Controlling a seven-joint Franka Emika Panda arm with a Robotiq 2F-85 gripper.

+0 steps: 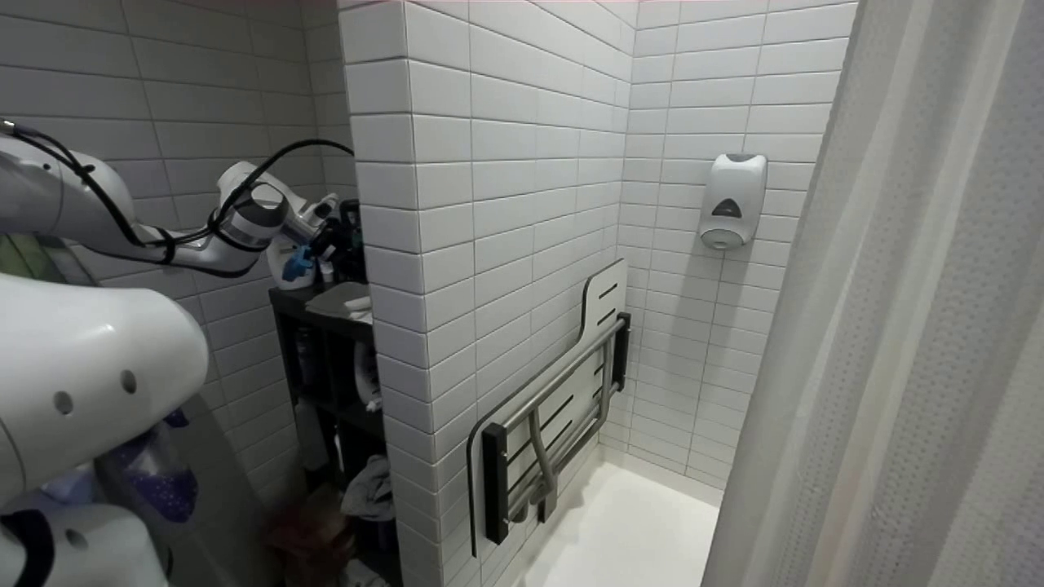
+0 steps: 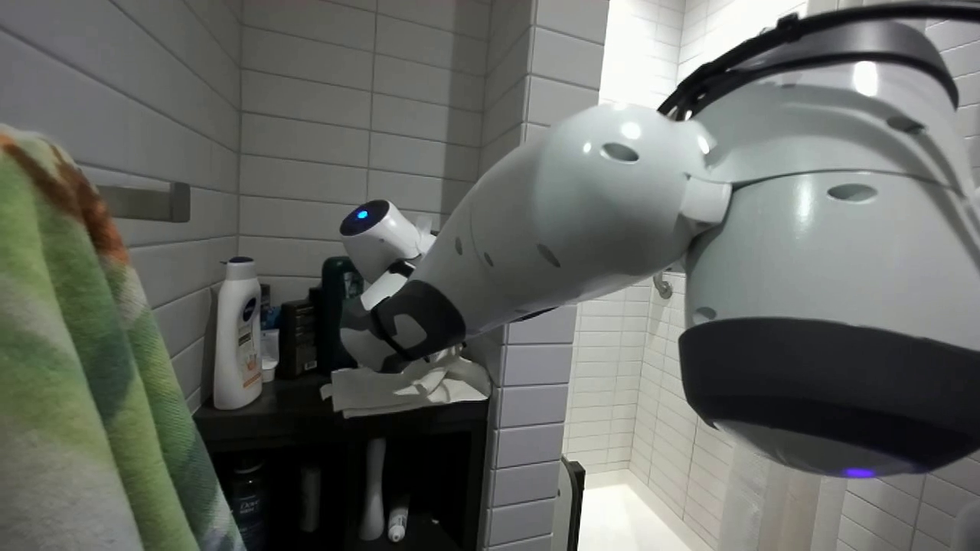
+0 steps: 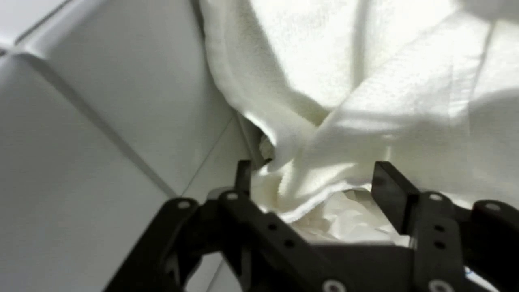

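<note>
My gripper (image 3: 312, 175) is open in the wrist view, its two black fingertips wide apart. A white cloth (image 3: 405, 93) with folds lies in front of and between the fingers, its bunched edge running across the gap. I cannot tell whether the fingers touch it. Crumpled white material (image 3: 348, 215) shows beneath that edge. The cloth also lies on top of a black shelf in both exterior views (image 1: 336, 298) (image 2: 383, 392). In an exterior view the gripper (image 1: 338, 244) is a dark shape above the shelf, partly behind the wall; elsewhere the arm hides it.
A tiled wall (image 3: 134, 105) stands close beside the left finger. On the black shelf (image 2: 260, 421) stand a white lotion bottle (image 2: 239, 337), a dark bottle (image 2: 298, 337) and a green bottle (image 2: 335, 306). A colourful towel (image 2: 92, 360) hangs near. A folding seat (image 1: 555, 416) is beyond the wall.
</note>
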